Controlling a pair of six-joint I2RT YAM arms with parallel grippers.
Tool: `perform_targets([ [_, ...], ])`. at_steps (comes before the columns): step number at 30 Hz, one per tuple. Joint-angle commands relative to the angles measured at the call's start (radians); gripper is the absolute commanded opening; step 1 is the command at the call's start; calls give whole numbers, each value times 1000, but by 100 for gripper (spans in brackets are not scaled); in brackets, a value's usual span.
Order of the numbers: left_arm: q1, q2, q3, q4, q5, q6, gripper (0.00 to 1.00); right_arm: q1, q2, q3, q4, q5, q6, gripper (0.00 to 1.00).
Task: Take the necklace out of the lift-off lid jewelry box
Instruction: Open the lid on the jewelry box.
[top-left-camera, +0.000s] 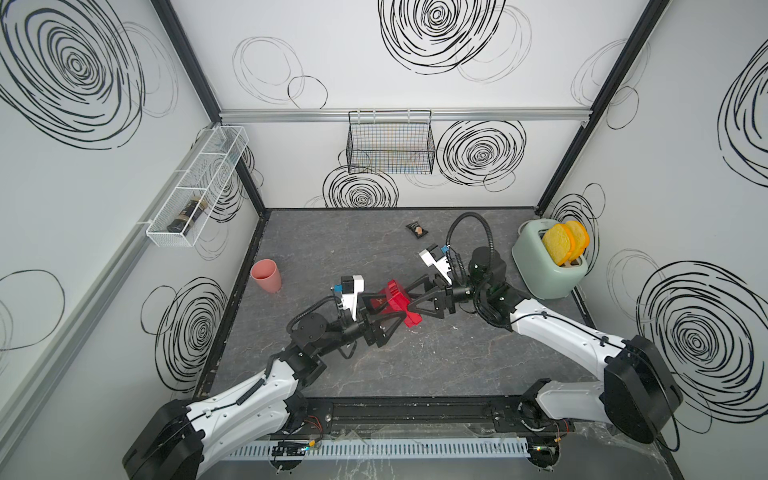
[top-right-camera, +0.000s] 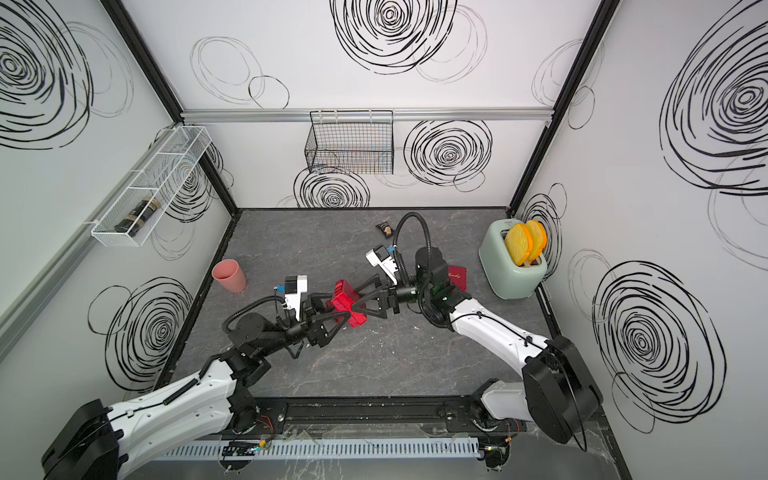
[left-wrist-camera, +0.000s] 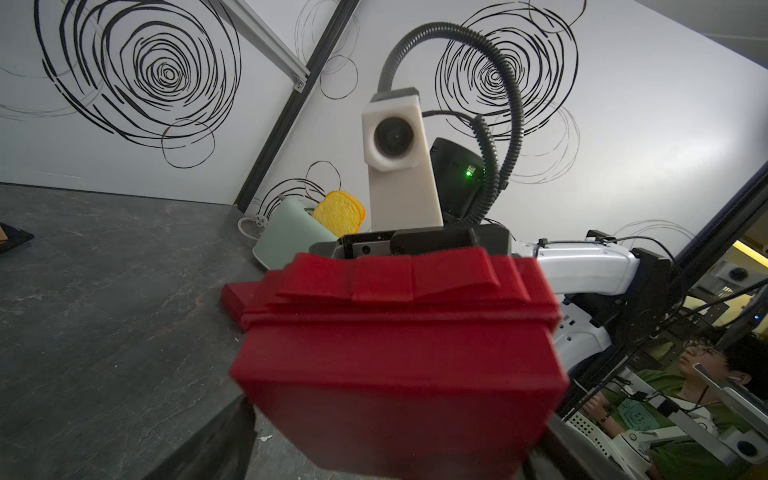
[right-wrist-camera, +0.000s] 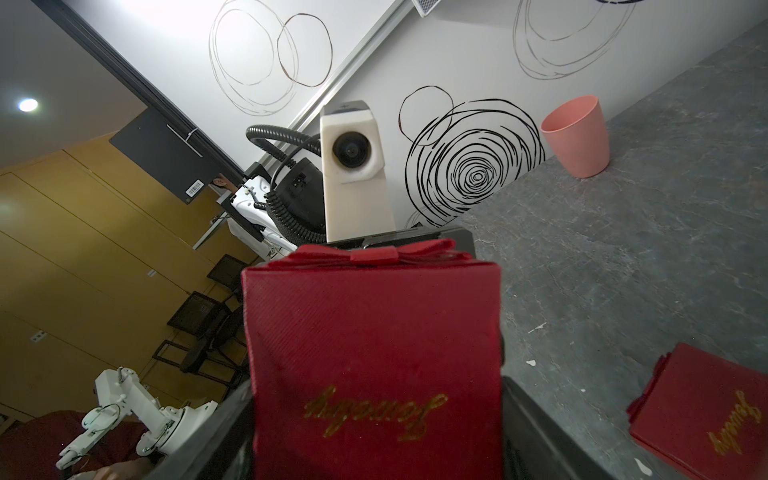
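Note:
A red jewelry box (top-left-camera: 392, 297) (top-right-camera: 343, 295) with a bow and gold script sits tilted at mid-table between both grippers. My right gripper (top-left-camera: 409, 300) (right-wrist-camera: 376, 457) is shut on its script-marked end (right-wrist-camera: 374, 332). My left gripper (top-left-camera: 390, 312) (left-wrist-camera: 399, 457) stands open at its widest, with the box's other end (left-wrist-camera: 395, 353) between its fingers. A flat red piece (top-left-camera: 414, 321) (left-wrist-camera: 235, 297) lies on the table right beside the box. The box is closed, and the necklace is hidden.
Another red box with gold script (top-right-camera: 457, 276) (right-wrist-camera: 702, 415) lies behind my right arm. A pink cup (top-left-camera: 266, 276) stands at the left edge and a mint toaster (top-left-camera: 548, 266) with bread at the right. A small dark packet (top-left-camera: 417, 230) lies at the back.

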Motion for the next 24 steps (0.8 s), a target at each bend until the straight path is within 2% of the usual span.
perform_targets([
  [1, 5, -12, 26, 14, -3, -6, 96, 14, -10, 24, 73, -20, 22, 65],
  [5, 5, -20, 24, 22, 2, -13, 84, 13, -14, 12, 92, -16, 30, 65],
  [9, 5, -25, 22, 26, 7, -14, 82, 8, -20, 1, 122, -10, 44, 65],
  [15, 5, -30, 16, 40, 13, -14, 64, -27, -17, -31, 229, -27, 122, 65],
  [17, 5, -32, 13, 42, 13, -14, 62, -42, -21, -43, 241, -25, 132, 64],
  [21, 11, -34, 9, 39, 22, -14, 59, -101, -61, -71, 203, -2, 120, 64],
  [24, 16, -37, 6, 41, 35, -13, 59, -150, -116, -62, 16, 80, 13, 64],
])
